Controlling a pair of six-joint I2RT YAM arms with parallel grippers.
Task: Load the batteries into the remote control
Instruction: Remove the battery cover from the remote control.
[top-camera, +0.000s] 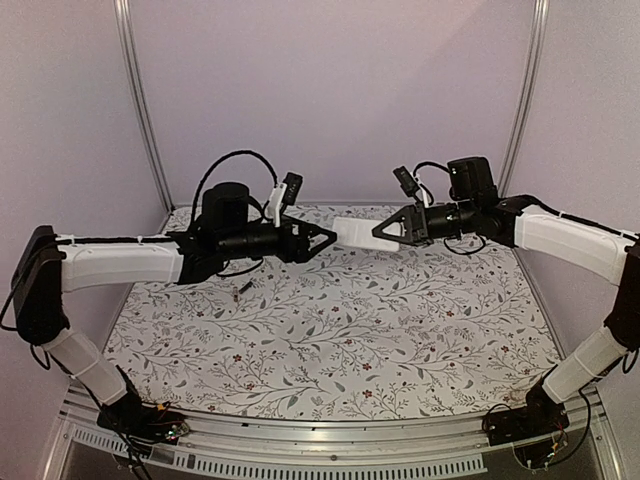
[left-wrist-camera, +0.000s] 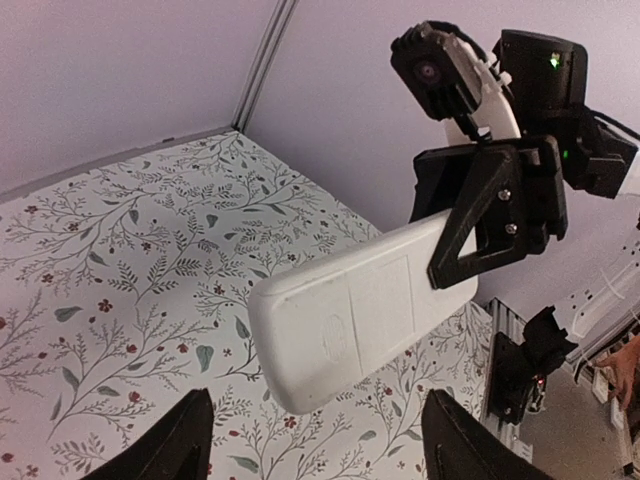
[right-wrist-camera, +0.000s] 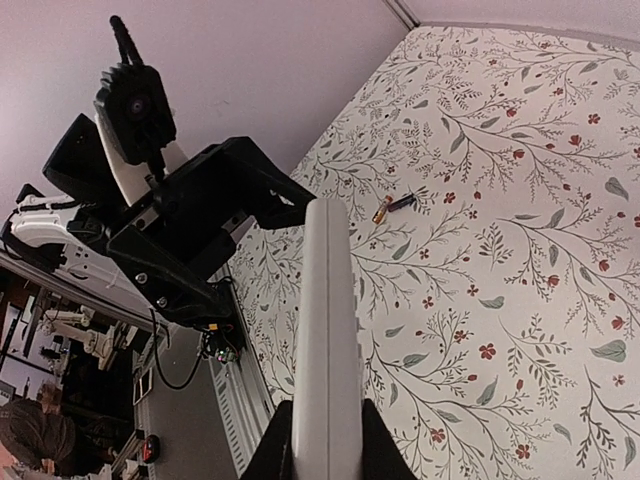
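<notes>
Overhead view looks down from behind; opposed wrist views share the remote control (left-wrist-camera: 350, 310).

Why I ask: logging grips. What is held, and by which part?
The right tool clamps the remote control by one end; the left tool holds nothing.

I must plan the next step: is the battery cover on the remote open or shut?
Shut. On the remote control, held by the right gripper, the back cover sits flush; no open compartment shows.
</notes>
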